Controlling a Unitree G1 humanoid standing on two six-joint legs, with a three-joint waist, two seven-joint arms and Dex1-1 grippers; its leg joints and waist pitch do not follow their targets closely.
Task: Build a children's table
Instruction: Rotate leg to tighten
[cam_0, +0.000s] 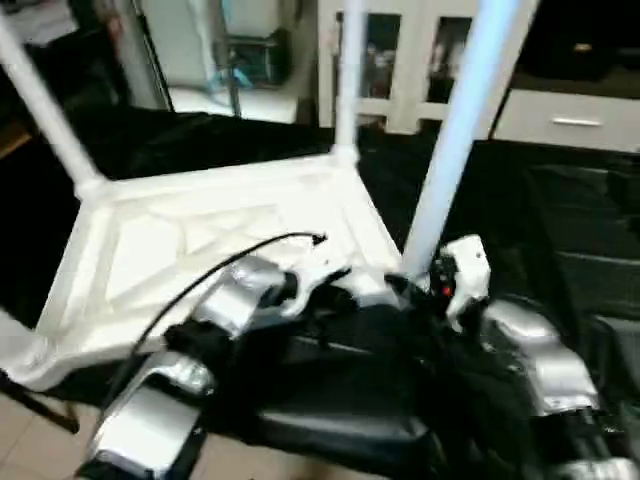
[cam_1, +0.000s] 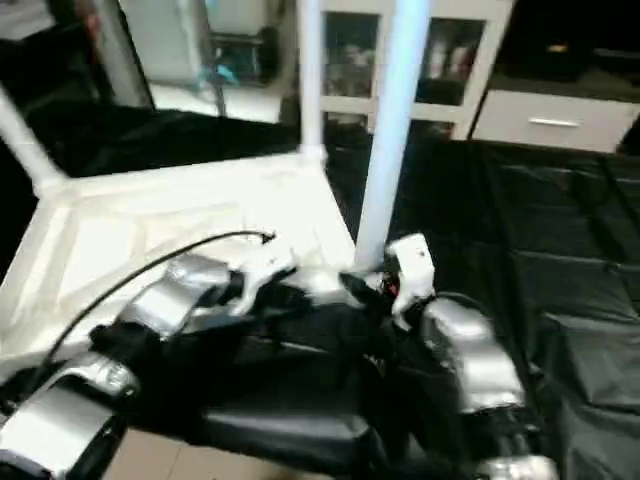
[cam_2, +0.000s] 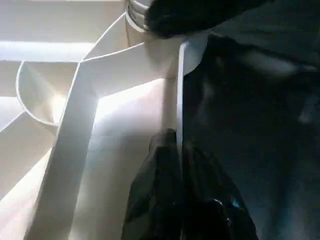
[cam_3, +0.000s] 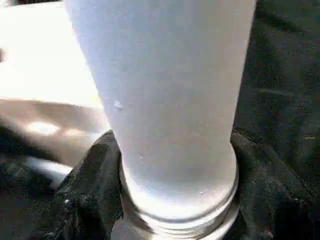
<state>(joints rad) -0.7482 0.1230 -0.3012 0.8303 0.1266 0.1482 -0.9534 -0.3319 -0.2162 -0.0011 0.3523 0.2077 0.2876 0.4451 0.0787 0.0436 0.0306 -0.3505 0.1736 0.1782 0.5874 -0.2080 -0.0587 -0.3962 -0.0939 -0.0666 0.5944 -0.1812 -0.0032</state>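
The black sheet (cam_0: 580, 230) covers the work surface, and white cabinets (cam_0: 560, 110) stand behind it. The children's table top (cam_0: 200, 240) lies upside down on the sheet, ribbed X-braced underside facing up, occupying the left and centre of the head views. Four legs stand upright from its corner sockets: the far-left leg (cam_0: 45, 105), the far-right leg (cam_0: 348, 80), the near-left leg and the near-right leg (cam_0: 465, 120), which rises from the corner closest to the robot's right arm. The near-left corner (cam_0: 30, 365) of the top sits at the picture's left edge. Both silver forearms reach in from below; a black cable (cam_0: 200, 275) arcs over the left forearm. The right gripper (cam_3: 175, 200) is positioned at the base of the near-right leg, its black fingers (cam_3: 95, 185) set on either side of the tube just above the threaded collar and clasping it; the wrist view shows the leg seated between them, touching both. The left gripper (cam_2: 177, 150) is at the near edge of the top beside that same corner, its two fingers pressed together on the thin upright rim wall (cam_2: 179, 95) of the top, next to a diagonal rib (cam_2: 75, 140).
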